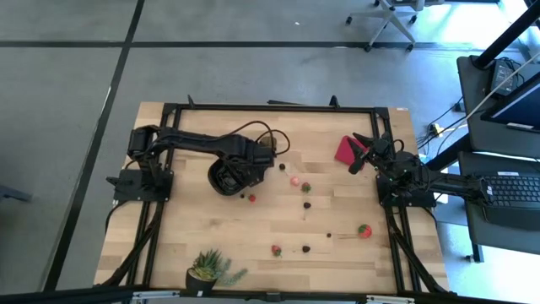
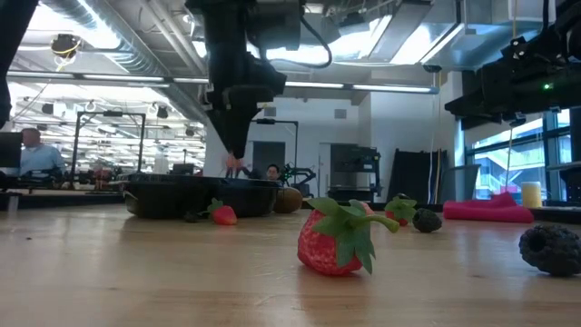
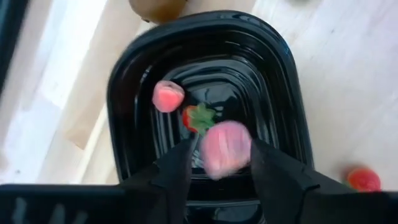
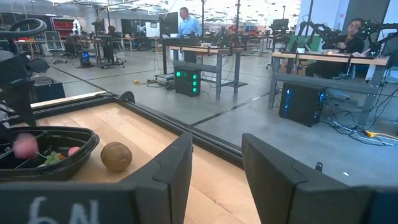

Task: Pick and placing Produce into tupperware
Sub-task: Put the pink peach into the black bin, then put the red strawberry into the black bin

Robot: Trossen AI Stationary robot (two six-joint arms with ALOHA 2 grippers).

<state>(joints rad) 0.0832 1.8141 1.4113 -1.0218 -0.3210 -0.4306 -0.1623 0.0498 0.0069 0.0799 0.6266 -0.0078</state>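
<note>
The black tupperware tray sits on the table left of centre, with a pink piece and a green-topped strawberry lying inside. My left gripper points down over the tray. A blurred pink piece shows between its parted fingertips, and in the right wrist view this piece is below the fingers, over the tray. A brown round piece rests on the table beside the tray. My right gripper waits at the table's right edge, open with nothing between its fingers.
Loose produce lies right of the tray: strawberries, a pink piece and dark berries. A flat red square lies by my right gripper. A green potted plant stands at the near edge.
</note>
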